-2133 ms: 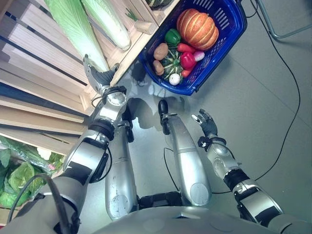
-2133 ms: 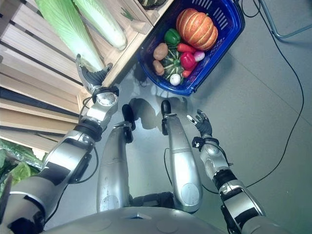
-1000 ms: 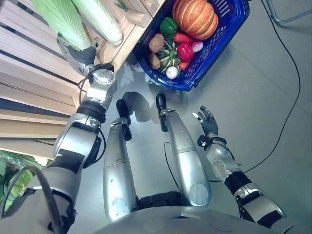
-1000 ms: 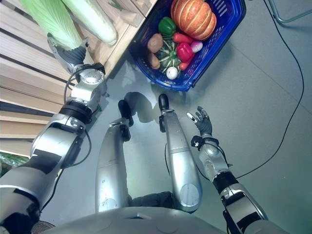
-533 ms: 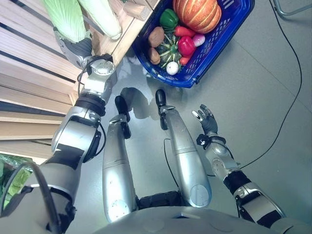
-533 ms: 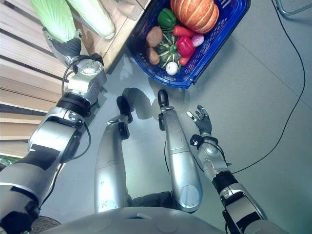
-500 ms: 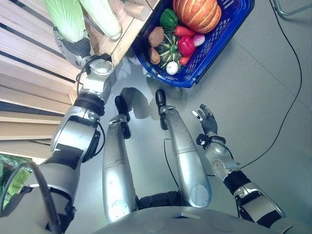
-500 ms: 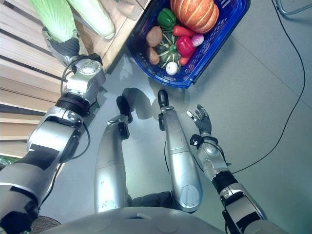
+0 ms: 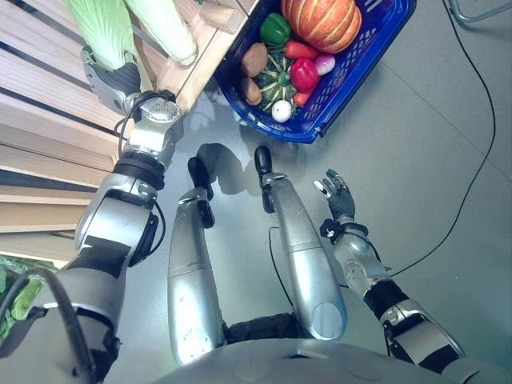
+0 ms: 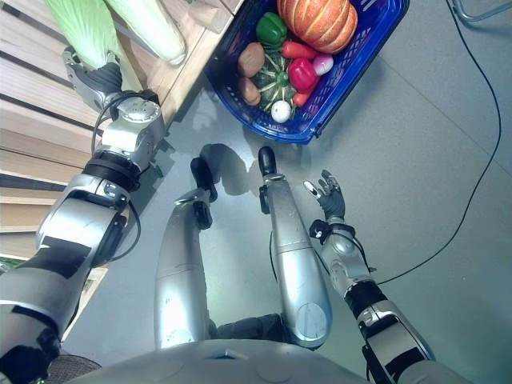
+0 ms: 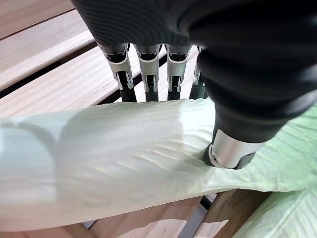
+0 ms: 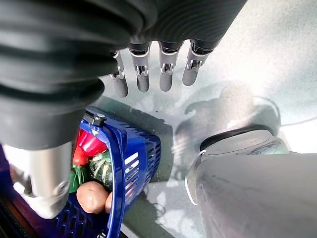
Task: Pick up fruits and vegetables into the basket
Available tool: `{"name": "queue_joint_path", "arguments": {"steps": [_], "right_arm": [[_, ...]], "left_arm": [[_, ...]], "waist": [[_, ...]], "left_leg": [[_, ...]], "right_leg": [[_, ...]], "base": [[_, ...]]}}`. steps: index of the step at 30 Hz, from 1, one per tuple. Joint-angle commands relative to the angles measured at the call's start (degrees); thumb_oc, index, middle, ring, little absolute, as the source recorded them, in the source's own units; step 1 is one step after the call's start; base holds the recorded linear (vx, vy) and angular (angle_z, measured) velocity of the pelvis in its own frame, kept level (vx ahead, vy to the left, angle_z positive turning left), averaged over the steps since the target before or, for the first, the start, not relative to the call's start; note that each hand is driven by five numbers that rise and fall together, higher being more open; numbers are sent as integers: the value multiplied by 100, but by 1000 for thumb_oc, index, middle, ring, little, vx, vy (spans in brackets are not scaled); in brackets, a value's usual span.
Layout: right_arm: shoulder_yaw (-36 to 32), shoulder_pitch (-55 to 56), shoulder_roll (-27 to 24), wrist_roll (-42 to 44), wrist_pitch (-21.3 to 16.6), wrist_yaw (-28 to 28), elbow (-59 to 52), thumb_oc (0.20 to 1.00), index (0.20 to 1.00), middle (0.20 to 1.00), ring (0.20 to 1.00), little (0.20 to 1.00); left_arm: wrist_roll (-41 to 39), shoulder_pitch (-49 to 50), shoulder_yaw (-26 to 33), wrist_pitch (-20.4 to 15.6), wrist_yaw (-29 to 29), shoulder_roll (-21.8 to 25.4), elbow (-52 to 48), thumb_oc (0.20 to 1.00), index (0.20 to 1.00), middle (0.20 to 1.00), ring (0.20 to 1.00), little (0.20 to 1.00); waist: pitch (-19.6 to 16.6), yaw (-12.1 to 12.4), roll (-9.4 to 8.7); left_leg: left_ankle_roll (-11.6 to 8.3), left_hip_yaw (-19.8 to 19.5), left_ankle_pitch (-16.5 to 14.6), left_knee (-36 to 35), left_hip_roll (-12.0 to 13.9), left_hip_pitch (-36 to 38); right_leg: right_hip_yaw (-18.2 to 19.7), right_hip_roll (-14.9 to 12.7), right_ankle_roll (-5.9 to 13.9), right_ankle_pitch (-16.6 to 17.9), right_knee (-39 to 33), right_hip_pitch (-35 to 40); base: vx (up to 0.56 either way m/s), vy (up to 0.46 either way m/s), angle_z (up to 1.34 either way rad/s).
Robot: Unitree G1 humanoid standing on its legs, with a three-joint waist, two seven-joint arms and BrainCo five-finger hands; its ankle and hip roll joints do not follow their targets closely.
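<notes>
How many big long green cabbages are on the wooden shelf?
2. One long pale-green cabbage lies under the left hand; the other lies beside it, nearer the blue plastic basket.

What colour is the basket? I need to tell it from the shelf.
Blue basket, clearest in the left eye view.

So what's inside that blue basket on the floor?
The blue basket holds an orange pumpkin, a green pepper, a red pepper, a striped squash, potatoes and a white bulb. Anything underneath is covered.
</notes>
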Motion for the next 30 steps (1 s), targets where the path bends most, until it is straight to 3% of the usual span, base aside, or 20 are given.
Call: {"name": "queue_joint_path", "arguments": {"steps": [1, 3, 4, 5, 6, 7, 14, 20, 30], "right_arm": [[182, 244, -53, 109, -231, 58, -367, 1000, 1000, 1000, 1000, 1000], [200, 267, -40, 98, -237, 52, -374, 1000, 1000, 1000, 1000, 1000], [210, 270, -36, 99, -247, 56, -351, 1000, 1000, 1000, 1000, 1000], [219, 276, -31, 89, -252, 44, -347, 1000, 1000, 1000, 1000, 1000], [234, 282, -25, 91, -257, 21, -356, 1000, 1000, 1000, 1000, 1000], [242, 285, -17, 91, -265, 14, -358, 1000, 1000, 1000, 1000, 1000], [264, 248, 32, 103, -278, -32, -361, 1000, 1000, 1000, 1000, 1000], [293, 201, 59, 131, -233, -98, -420, 1000, 1000, 1000, 1000, 1000], [294, 100, 111, 193, -293, -81, -272, 1000, 1000, 1000, 1000, 1000]], "left_arm": [[92, 221, 15, 281, -196, -465, 509, 200, 200, 200, 200, 200], [114, 220, 30, 226, -200, -430, 543, 206, 206, 206, 206, 206], [129, 209, 39, 167, -209, -399, 565, 413, 413, 413, 413, 413], [149, 212, 39, 129, -203, -393, 566, 555, 555, 555, 555, 555], [176, 216, 37, 100, -197, -390, 558, 752, 752, 752, 752, 752], [209, 227, 42, 66, -169, -399, 541, 1000, 1000, 1000, 1000, 1000], [475, 270, 107, -97, 63, -449, 486, 1000, 1000, 1000, 1000, 1000], [661, 318, -39, 244, -115, -493, 531, 1000, 1000, 1000, 1000, 1000], [551, 476, -57, 483, -193, -642, 746, 1000, 1000, 1000, 1000, 1000]], "waist": [[-245, -84, -51], [-245, -79, -51], [-245, -74, -49], [-245, -69, -48], [-245, -64, -46], [-245, -58, -46], [-245, -7, -58], [-245, 18, -46], [-245, 48, -38]], "left_leg": [[330, 453, -162, 38, -242, -130], [332, 456, -161, 26, -239, -102], [331, 464, -157, 18, -233, -88], [332, 464, -153, 10, -234, -78], [332, 462, -151, 5, -233, -73], [332, 463, -154, 7, -231, -74], [324, 438, -119, -86, -255, -27], [326, 433, -110, -79, -263, -86], [328, 417, -89, -81, -267, -215]], "right_leg": [[-157, 108, 321, 307, -386, 193], [-158, 104, 323, 304, -393, 220], [-163, 99, 319, 307, -408, 237], [-166, 98, 316, 310, -417, 247], [-167, 97, 316, 310, -417, 250], [-170, 97, 314, 308, -416, 248], [-186, 99, 312, 317, -500, 302], [-201, 95, 318, 331, -488, 243], [-218, 90, 330, 338, -441, 98]], "base": [[0, 0, 0], [0, 0, 0], [0, 0, 0], [0, 0, 0], [0, 0, 0], [0, 0, 0], [0, 0, 0], [1, -2, 1], [0, 0, 0]]}}
